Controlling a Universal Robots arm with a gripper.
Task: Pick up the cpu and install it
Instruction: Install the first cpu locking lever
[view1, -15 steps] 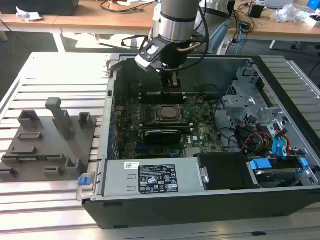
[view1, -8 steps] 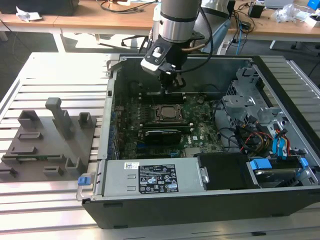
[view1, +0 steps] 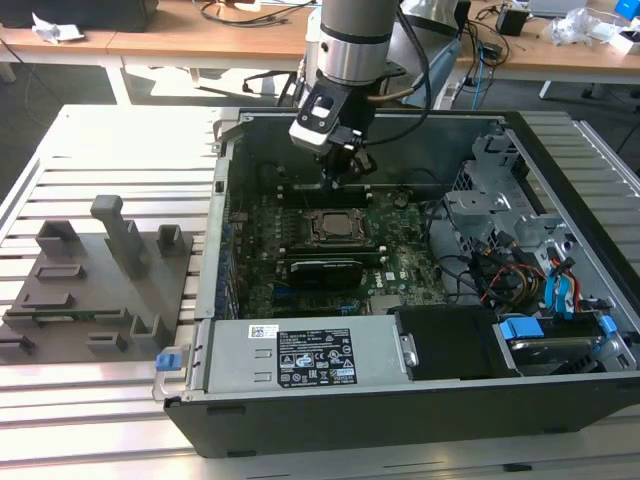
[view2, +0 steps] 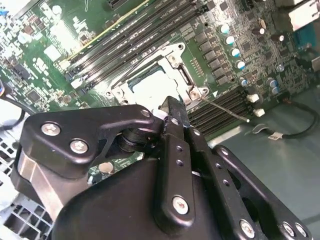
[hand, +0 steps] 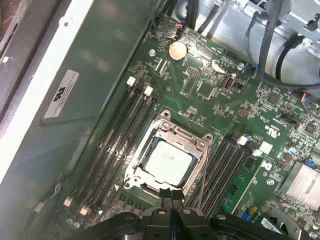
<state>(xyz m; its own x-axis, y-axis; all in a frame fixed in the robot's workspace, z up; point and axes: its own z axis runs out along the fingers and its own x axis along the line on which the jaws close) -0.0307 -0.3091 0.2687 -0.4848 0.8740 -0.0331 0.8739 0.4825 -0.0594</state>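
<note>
Black jaw tips of the gripper (hand: 172, 194) meet edge to edge in the first wrist view. The jaws are closed and grip nothing. In the exterior view the gripper (view1: 343, 172) hangs in the upper centre of the frame, just above the board and apart from it.

The cpu (hand: 165, 161) lies flat inside the socket frame (hand: 187, 137), its pale metal top exposed through the frame opening. In the exterior view it sits just below the gripper, at centre frame. Whether the thin lever (view2: 225, 107) is latched cannot be told.

Handling, as judged:
- Light, rigid, thin plate.
- The smooth metal top is likely slippery.
- The underside contacts are fragile, so avoid tilt and side load.
- Take hold on two opposite rim edges, not on the top face.

Containers:
- The computer case (view1: 400, 420) lies open and holds the motherboard (view1: 400, 260).
- A long black card (view1: 325, 270) is just below the socket.
- A grey box with labels (view1: 300, 355) runs along the lower wall.
- A drive cage (view1: 490, 200) with cables is on the exterior view's right.
- A grey fixture block (view1: 90, 280) stands outside the case, at the exterior view's left.
</note>
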